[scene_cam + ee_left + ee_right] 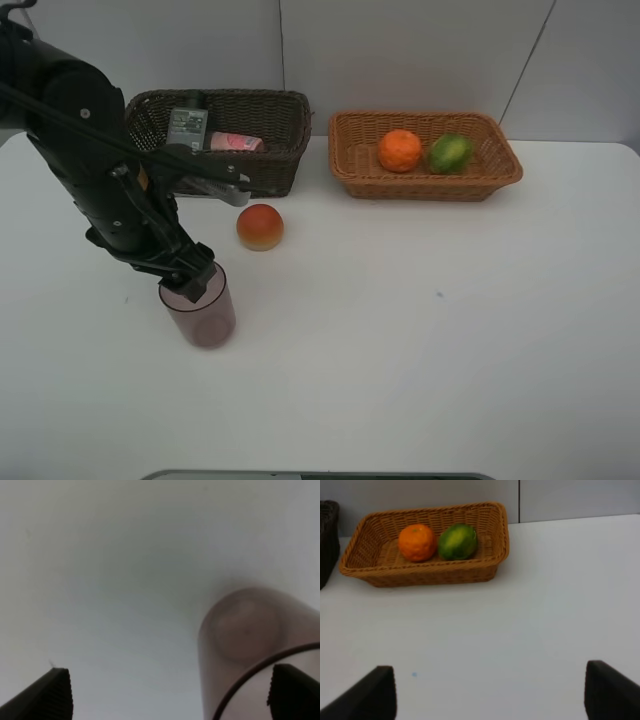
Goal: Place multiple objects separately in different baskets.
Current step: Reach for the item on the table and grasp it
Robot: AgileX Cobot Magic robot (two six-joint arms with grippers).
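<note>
The translucent pink cup is standing upright on the desk, with its long axis vertical and its mouth facing up. The left end effector is hanging directly over the rim, so the cup is lying straight below it. The left arm is the nearer one; the right arm is not showing in the high view.

In the left wrist view the jaws are standing fully apart. One finger is appearing inside the rim circle, and the other finger is sitting well outside the cup wall. Nothing is being gripped.

The right end effector is standing wide open and empty, facing the orange-tan basket.

The dark brown basket, the probable destination, is lying behind the cup.
</note>
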